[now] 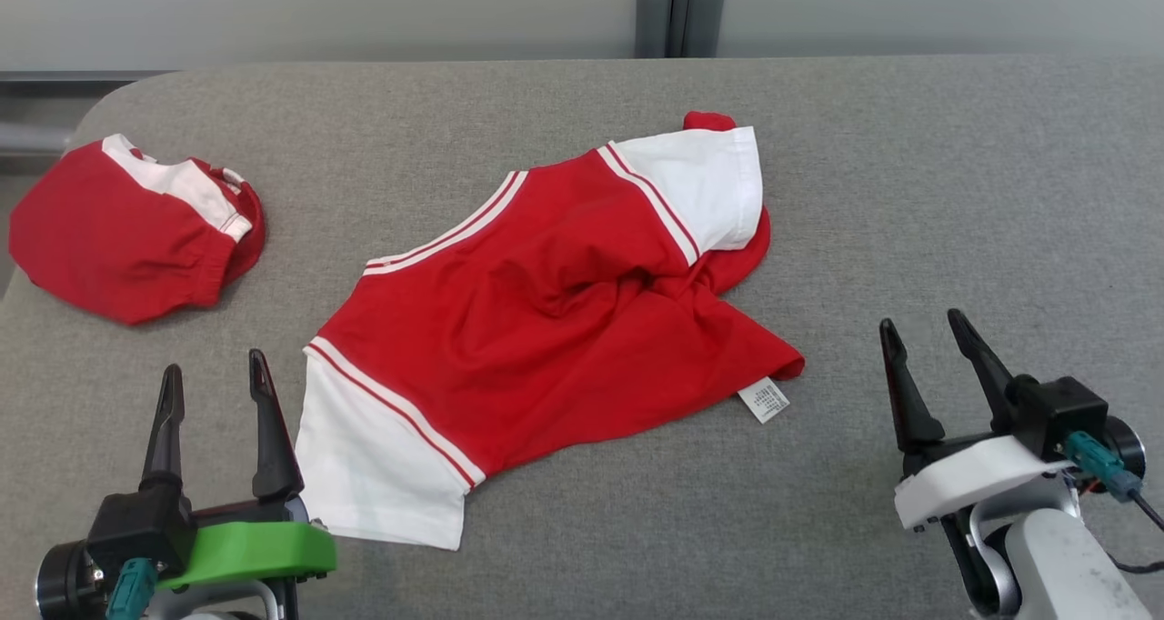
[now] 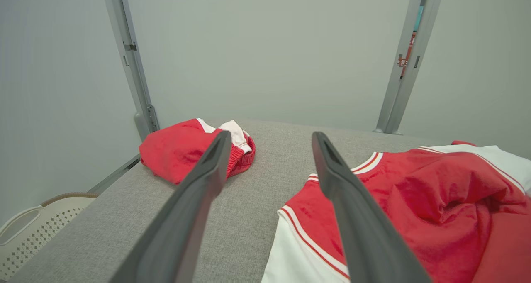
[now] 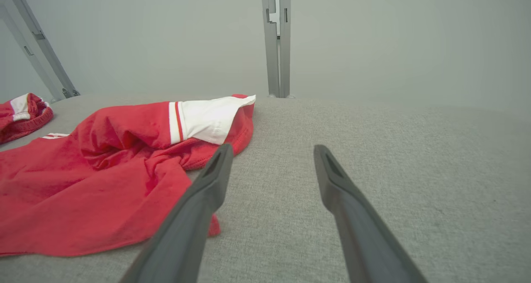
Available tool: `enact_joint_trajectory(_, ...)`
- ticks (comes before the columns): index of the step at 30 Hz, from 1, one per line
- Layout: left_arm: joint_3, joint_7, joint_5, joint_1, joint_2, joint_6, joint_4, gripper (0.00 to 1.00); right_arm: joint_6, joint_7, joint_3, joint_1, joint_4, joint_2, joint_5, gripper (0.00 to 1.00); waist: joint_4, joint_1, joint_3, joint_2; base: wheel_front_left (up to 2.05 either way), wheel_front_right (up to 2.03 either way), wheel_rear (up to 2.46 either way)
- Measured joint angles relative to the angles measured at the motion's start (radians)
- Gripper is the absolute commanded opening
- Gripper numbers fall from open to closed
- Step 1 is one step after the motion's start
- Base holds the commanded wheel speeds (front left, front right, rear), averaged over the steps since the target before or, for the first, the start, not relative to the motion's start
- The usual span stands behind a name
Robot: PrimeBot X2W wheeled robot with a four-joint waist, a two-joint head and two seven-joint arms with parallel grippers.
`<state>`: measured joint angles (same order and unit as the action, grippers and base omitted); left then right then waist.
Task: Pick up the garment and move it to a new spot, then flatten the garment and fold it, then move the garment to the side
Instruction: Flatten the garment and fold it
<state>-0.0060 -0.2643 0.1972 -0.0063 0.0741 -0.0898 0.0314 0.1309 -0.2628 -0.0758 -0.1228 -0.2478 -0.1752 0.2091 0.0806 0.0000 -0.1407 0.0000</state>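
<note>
The garment (image 1: 546, 311) is a red shirt with white, red-striped sleeves, lying crumpled and partly doubled over in the middle of the grey table (image 1: 909, 193); a white label sticks out at its right hem. It also lies at the right of the left wrist view as the garment (image 2: 415, 200) and at the left of the right wrist view as the garment (image 3: 103, 179). My left gripper (image 1: 216, 385) is open just left of the shirt's near white sleeve, holding nothing. Well to the right of the shirt, my right gripper (image 1: 920, 332) stands open and empty.
A second red and white piece of clothing (image 1: 132, 225) sits bunched at the table's far left corner. A pale perforated basket (image 2: 29, 229) stands below the table's left edge. Grey posts (image 1: 677, 11) rise behind the table against the wall.
</note>
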Motion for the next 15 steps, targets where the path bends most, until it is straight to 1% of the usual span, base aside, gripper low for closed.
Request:
enact_joint_trajectory(2, 0.014, 0.0, -0.007, 0.003, -0.009, 0.012, -0.005, 1.0, 0.0, 0.0, -0.025, -0.045, -0.028, -0.013, 0.0, 1.0, 0.006, -0.0001, -0.005, 0.0, 0.0, 0.0, 0.0)
enact_joint_trajectory(7, 0.024, 0.0, -0.025, 0.003, -0.02, 0.029, -0.004, 1.0, 0.0, 0.0, -0.097, -0.182, -0.154, -0.045, -0.001, 1.0, 0.027, 0.0, -0.02, 0.0, 0.0, 0.0, 0.0)
enact_joint_trajectory(9, 0.019, 0.0, -0.033, 0.002, -0.021, 0.03, -0.006, 1.0, 0.0, 0.0, -0.128, -0.236, -0.225, -0.057, 0.0, 1.0, 0.038, 0.0, -0.028, 0.0, 0.0, 0.0, 0.0)
enact_joint_trajectory(13, 0.008, 0.0, -0.026, -0.005, -0.023, 0.028, -0.007, 1.0, 0.0, 0.002, -0.189, -0.305, -0.364, -0.057, 0.023, 1.0, 0.057, 0.0, -0.045, 0.0, 0.0, 0.0, 0.0)
enact_joint_trajectory(15, -0.002, 0.0, -0.022, -0.013, -0.023, 0.02, -0.007, 1.0, 0.0, 0.006, -0.227, -0.325, -0.437, -0.053, 0.045, 1.0, 0.067, 0.0, -0.054, 0.0, 0.0, 0.0, 0.0)
